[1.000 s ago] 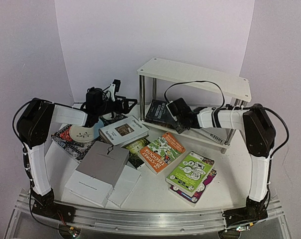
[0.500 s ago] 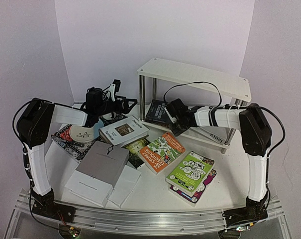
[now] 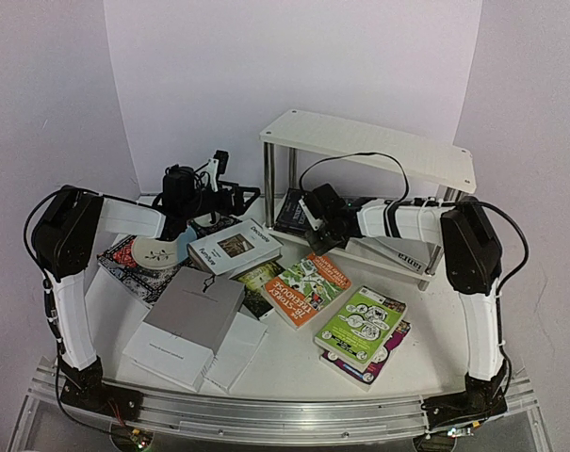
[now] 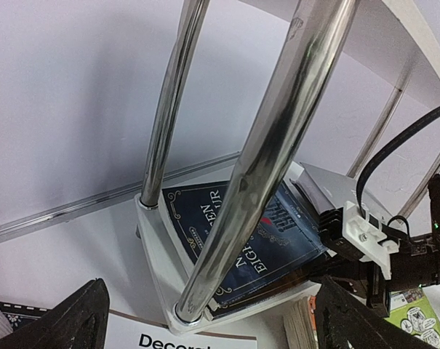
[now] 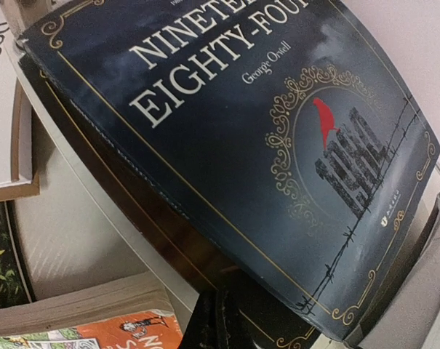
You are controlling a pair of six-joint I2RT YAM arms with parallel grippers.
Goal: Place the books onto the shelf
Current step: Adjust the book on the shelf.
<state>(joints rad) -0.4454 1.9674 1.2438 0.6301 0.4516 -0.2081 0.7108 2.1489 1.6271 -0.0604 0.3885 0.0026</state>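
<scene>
While the right hand (image 3: 309,217) is clenched shut right at the near edge of the dark Nineteen Eighty-Four book (image 5: 234,145), that book lies flat on the lower board of the shelf (image 3: 369,141), upper right of the overhead frame. Whether the fingertips touch it I cannot tell. The left hand (image 3: 245,196) hangs released at centre left, grasping nothing. Lower in the frame the orange book (image 3: 306,285), lime green book (image 3: 362,325), white book (image 3: 236,247) and grey book (image 3: 195,306) lie spread on the table (image 3: 294,363) — all off the shelf.

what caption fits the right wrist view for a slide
Shut right gripper at the near edge of the Nineteen Eighty-Four book, which lies on the lower board of the shelf.
</scene>
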